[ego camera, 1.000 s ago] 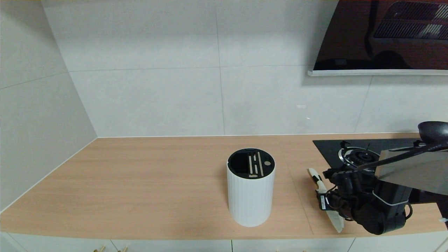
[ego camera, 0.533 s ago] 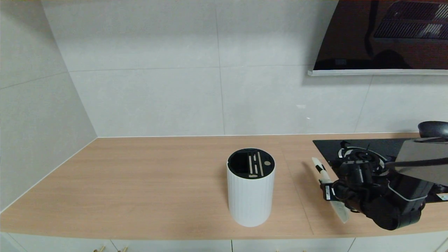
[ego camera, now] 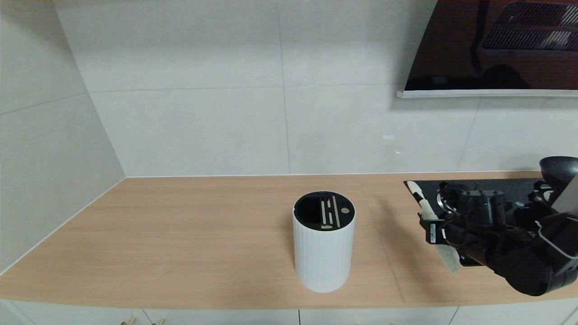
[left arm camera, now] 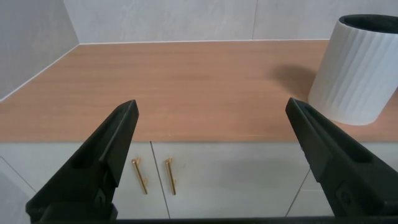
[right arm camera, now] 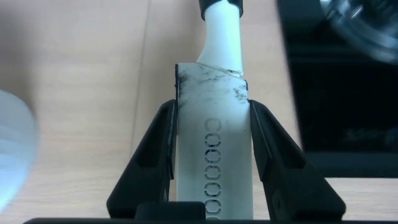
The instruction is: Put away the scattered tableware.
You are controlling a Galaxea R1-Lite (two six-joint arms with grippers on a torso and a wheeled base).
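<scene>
A white knife (ego camera: 423, 204) with a black band on its handle hangs above the counter in front of the stove, handle toward the wall and blade toward me. My right gripper (ego camera: 440, 234) is shut on its blade; in the right wrist view the blade (right arm camera: 214, 81) sits clamped in the right gripper (right arm camera: 213, 115) with the handle sticking out beyond. The white ribbed holder (ego camera: 323, 253), with a slotted black top, stands mid-counter to the knife's left. My left gripper (left arm camera: 211, 112) is open with nothing in it, before the counter's front edge, the holder (left arm camera: 357, 68) off to one side.
A black gas stove (ego camera: 478, 186) lies at the back right, under a dark range hood (ego camera: 492, 45), and a dark pot (ego camera: 559, 168) sits at the far right. The wooden counter (ego camera: 180, 234) stretches bare to the left. Cabinet handles (left arm camera: 155, 177) show below the front edge.
My right gripper has lifted the knife off the counter and carried it up and a little to the right. The holder has not moved.
</scene>
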